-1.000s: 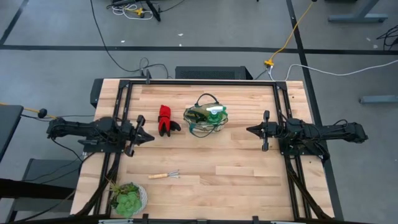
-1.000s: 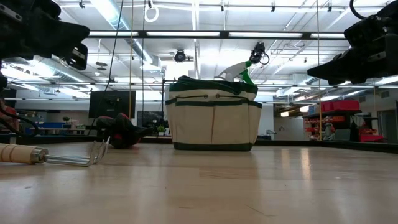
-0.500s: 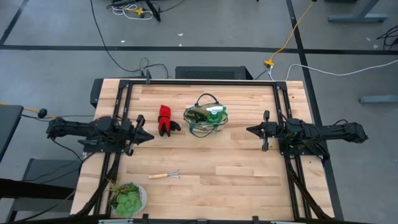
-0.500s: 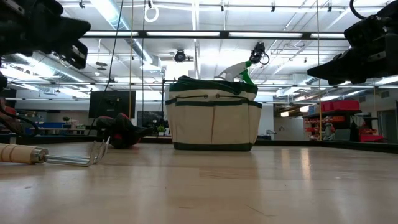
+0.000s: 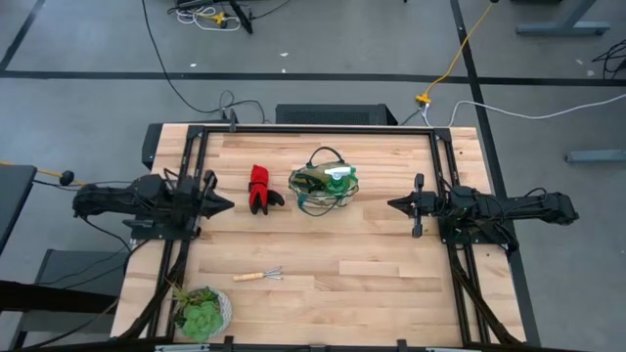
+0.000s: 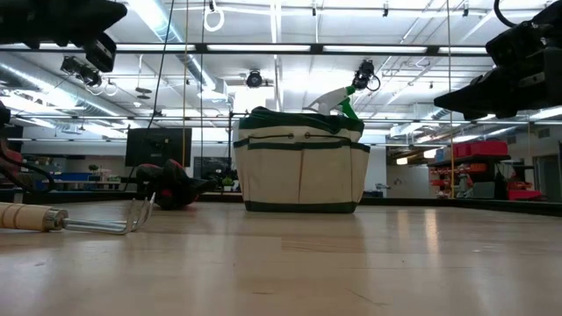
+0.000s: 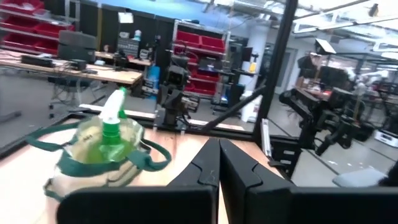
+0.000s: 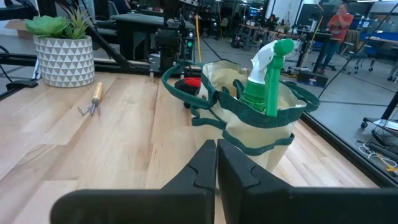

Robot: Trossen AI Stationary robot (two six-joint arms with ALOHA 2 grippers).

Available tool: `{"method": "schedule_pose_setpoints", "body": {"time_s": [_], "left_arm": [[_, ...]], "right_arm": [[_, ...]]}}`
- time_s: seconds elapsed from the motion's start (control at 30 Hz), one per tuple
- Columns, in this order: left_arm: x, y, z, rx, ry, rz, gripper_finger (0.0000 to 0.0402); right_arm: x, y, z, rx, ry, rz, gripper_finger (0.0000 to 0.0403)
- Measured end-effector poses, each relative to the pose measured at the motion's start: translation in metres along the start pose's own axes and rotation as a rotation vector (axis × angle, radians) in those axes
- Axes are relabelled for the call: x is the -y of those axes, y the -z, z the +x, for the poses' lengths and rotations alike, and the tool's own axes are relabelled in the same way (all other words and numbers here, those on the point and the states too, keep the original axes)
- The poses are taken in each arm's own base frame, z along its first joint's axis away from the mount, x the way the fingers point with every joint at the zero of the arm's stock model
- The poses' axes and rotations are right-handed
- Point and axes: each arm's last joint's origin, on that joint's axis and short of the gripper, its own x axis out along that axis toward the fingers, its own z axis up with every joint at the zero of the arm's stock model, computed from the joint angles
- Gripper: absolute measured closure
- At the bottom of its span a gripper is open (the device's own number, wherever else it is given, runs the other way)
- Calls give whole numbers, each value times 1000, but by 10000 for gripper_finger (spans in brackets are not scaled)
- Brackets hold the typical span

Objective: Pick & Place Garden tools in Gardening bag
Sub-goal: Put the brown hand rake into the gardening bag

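Landmark: gardening bag (image 5: 324, 189), a tan fabric tote with dark green trim and loop handles, upright near the table's centre, toward the far edge.

Risks, as judged:
- The bag is soft and light-looking. A tool pushed against its rim or caught in a loop handle could tip or drag it, and the spray bottle could topple out.
- The gloves are limp fabric. A pinch on one layer could lift only one glove or let both slip free above the bag.
- The mini rake lies flat on the wood. Fingers coming down on its thin metal shaft could skid off or flick it further from the bag.

Containers and contents:
- Gardening bag: holds a green spray bottle (image 8: 267, 78) with a white nozzle, upright, head above the rim. Nothing else inside can be made out.
- Pale patterned pot (image 5: 201, 313): holds a green succulent, well apart from the bag at the near-left corner. Not a task item.

Loose items:
- Red-and-black gloves (image 5: 261, 190): just beside the bag, on its left.
- Wooden-handled mini rake (image 5: 258, 277): on the table, near side of the bag, leftward.

Grippers:
- Left gripper (image 5: 221, 205): left of the gloves, fingers closed together, empty.
- Right gripper (image 5: 396, 204): right of the bag, fingers pressed together, empty, waiting.
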Motion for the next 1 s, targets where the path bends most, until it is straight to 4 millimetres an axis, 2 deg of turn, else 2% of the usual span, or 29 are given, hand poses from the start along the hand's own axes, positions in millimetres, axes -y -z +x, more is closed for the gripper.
{"method": "schedule_pose_setpoints", "body": {"time_s": [0.23, 0.5, 0.87, 1.0], "left_arm": [[3, -20, -5, 63, -16, -7, 398], [5, -33, -6, 79, -26, -13, 400], [12, -61, 16, -54, -39, -5, 401], [15, -77, 26, -110, -67, 1, 401]], "right_arm": [[0, 0, 0, 0, 0, 0, 387], [0, 0, 0, 0, 0, 0, 387], [0, 0, 0, 0, 0, 0, 387], [0, 0, 0, 0, 0, 0, 387]]}}
